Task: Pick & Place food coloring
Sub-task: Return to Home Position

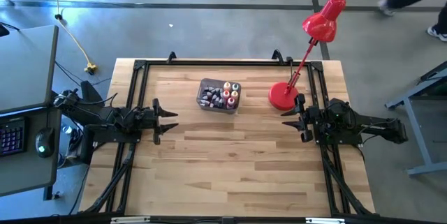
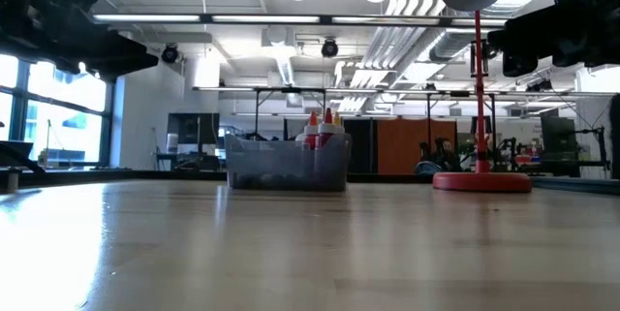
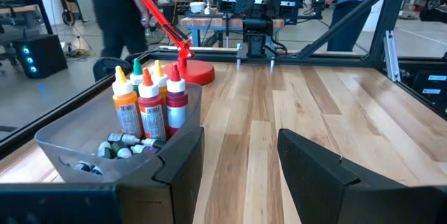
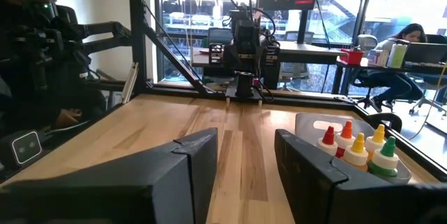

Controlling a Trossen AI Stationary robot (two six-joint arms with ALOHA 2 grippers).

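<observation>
The food coloring bottles (image 1: 225, 95) sit inside a translucent light grey bin (image 1: 204, 103) toward the table's far edge, near the middle. Several taller bottles with yellow, red, green and dark red caps (image 3: 148, 102) stand upright at one end; small vials (image 3: 123, 145) lie on the bin floor. The bin (image 2: 287, 164) and bottle tips (image 2: 321, 129) show in the low view; the right wrist view shows the caps (image 4: 356, 145). My left gripper (image 1: 166, 121) is open at the table's left side. My right gripper (image 1: 292, 117) is open at the right side. Neither touches anything.
A red desk lamp stands with its round base (image 1: 282, 96) on the table just right of the bin, close to my right gripper, its arm slanting up to the shade (image 1: 323, 20). A black frame (image 1: 140, 70) borders the table. People sit and stand beyond the table (image 4: 28, 56).
</observation>
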